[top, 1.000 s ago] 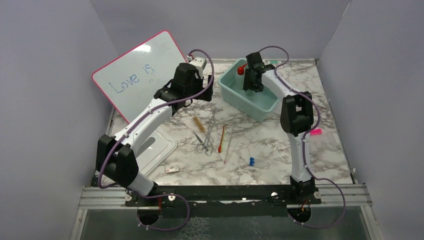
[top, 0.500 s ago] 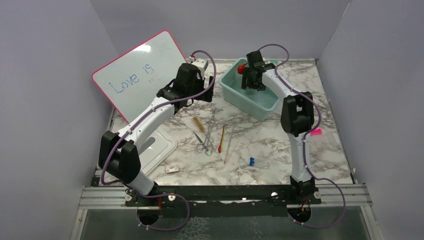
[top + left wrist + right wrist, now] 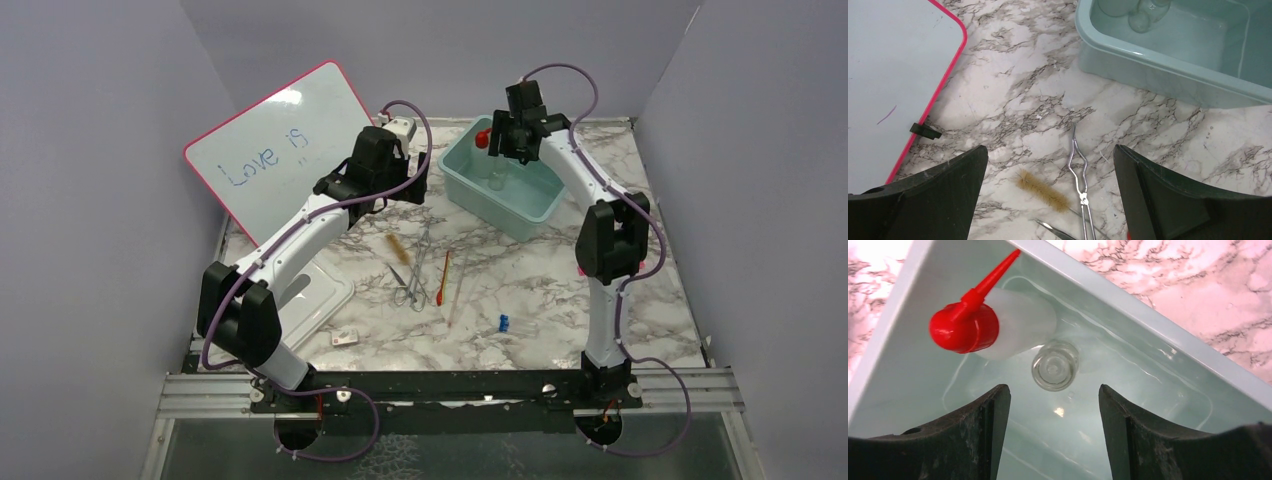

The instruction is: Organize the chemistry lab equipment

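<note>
since the loose tools lie nearest you on the marble table (image 3: pixel 540 290), judge them first: the metal forceps (image 3: pixel 1080 175) and tweezers (image 3: pixel 400 275) look stiff, light and slick, so pinch across the shanks; the brush (image 3: pixel 1043 191) is soft, so take its middle; the thin red stick (image 3: pixel 443 278) and clear rod (image 3: pixel 458 292) may roll, and the rod is likely brittle. your left gripper (image 3: pixel 1050 150) hangs spread wide and empty above them. farther back, the right gripper (image 3: pixel 1053 390) stands spread, holding nothing, over the teal bin (image 3: pixel 1158 75), where the squeeze bottle (image 3: pixel 1008 322) stands beside a small glass flask (image 3: pixel 1054 365). a pink-framed whiteboard (image 3: pixel 280 150) leans far left; plain grey walls enclose everything.
</note>
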Robot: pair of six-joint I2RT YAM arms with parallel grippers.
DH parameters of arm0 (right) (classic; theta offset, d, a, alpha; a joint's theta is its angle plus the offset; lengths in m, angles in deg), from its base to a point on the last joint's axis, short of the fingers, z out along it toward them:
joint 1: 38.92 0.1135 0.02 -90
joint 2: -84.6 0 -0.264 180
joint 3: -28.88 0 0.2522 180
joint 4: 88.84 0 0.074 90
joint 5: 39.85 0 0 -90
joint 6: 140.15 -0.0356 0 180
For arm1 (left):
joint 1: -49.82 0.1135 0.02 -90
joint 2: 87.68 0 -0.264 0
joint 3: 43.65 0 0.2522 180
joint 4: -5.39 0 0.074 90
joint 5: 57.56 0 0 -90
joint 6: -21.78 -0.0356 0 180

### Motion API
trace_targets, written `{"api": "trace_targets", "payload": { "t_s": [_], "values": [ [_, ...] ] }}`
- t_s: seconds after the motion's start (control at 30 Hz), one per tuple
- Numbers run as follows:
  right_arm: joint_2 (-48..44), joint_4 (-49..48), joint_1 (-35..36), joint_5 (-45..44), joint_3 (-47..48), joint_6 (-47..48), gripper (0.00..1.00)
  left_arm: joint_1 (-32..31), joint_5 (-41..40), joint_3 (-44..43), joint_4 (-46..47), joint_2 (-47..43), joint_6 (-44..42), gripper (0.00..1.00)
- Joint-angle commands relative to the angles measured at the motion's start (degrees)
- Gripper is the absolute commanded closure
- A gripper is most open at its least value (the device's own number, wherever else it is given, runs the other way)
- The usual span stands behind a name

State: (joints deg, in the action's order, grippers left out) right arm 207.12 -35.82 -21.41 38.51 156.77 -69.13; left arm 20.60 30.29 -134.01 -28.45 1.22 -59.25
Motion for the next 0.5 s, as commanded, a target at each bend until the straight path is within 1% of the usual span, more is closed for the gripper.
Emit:
{"api": "trace_targets", "payload": {
  "t_s": [0.0,0.23,0.37,0.47],
  "values": [
    [-1.7,-2.9,-0.2,5.7,0.6,2.3,0.31,0.2,0.7,-0.9,-0.4,-0.9,0.4,0.01],
    [2.4,-5.0,-0.2,11.2,4.4,1.8,0.27,0.2,1.0,-1.2,-0.4,-0.8,0.5,0.01],
    [4.1,-8.6,-0.2,14.1,4.9,3.3,0.25,0.2,1.3,-1.5,-0.4,-0.4,0.4,0.01],
    [5.7,-10.4,-0.1,14.5,5.7,4.8,0.23,0.2,1.5,-1.8,-0.4,-0.1,0.4,0.01]
  ]
}}
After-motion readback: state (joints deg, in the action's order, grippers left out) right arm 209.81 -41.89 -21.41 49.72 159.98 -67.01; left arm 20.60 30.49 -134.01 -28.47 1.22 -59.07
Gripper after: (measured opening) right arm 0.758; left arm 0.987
